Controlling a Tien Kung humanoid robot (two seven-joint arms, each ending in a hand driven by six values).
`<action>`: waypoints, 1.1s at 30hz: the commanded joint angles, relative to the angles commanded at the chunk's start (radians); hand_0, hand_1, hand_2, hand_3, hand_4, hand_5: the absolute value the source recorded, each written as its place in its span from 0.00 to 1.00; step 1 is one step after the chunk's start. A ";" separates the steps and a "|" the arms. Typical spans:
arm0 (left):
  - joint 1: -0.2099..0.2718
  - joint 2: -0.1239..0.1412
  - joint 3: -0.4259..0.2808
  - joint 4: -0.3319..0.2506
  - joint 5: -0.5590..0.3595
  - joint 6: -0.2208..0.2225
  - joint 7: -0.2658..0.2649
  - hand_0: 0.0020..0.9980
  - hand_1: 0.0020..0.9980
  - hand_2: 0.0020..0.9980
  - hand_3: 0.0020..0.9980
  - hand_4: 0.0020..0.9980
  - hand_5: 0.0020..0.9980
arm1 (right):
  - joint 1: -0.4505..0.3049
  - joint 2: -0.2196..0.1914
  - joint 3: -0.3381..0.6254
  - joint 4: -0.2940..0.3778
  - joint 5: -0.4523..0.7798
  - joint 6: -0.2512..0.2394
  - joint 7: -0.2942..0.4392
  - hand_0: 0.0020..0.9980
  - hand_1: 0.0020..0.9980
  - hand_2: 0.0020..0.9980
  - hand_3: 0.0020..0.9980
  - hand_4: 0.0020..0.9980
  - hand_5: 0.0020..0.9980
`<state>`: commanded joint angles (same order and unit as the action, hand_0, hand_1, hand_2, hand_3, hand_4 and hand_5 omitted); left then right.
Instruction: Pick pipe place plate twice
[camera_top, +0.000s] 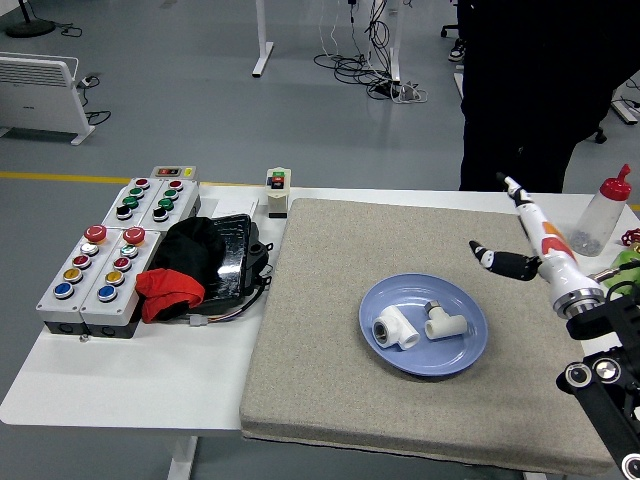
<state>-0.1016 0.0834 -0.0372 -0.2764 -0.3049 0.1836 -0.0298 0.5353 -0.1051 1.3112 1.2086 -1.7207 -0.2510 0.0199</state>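
A blue plate (455, 355) lies on the grey mat (330, 300). Two white pipe fittings rest in it side by side: one (397, 329) at the left and one (445, 323) at the right. My right hand (515, 235) is raised above the mat to the right of the plate, fingers spread and holding nothing. My left arm is out of view.
Two grey button boxes (105, 265) stand at the far left. A black tray with black and red cloth (195, 265) lies beside them. A small switch box (277, 192) stands at the mat's back left corner. A squeeze bottle with a red cap (600, 212) stands at the right. A person in black (535, 90) stands behind the table.
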 joint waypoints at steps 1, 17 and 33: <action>0.000 0.000 0.001 0.000 -0.001 0.000 -0.001 0.70 0.65 0.68 0.61 0.25 1.00 | -0.008 -0.002 0.033 0.011 0.045 -0.002 0.029 0.93 0.90 1.00 0.99 0.61 0.25; -0.003 0.001 0.008 0.000 -0.006 -0.004 -0.006 0.70 0.65 0.68 0.61 0.25 1.00 | -0.242 0.035 0.526 0.114 0.717 0.029 0.051 0.83 0.79 0.89 0.86 0.56 0.47; -0.006 0.000 -0.001 0.001 0.012 -0.002 0.001 0.69 0.65 0.68 0.61 0.25 1.00 | -0.321 0.052 0.567 0.118 1.198 0.010 0.054 0.82 0.78 0.87 0.85 0.54 0.50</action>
<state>-0.1075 0.0832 -0.0383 -0.2756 -0.2928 0.1811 -0.0292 0.2142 -0.0532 1.8782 1.3268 -0.5225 -0.2410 0.0737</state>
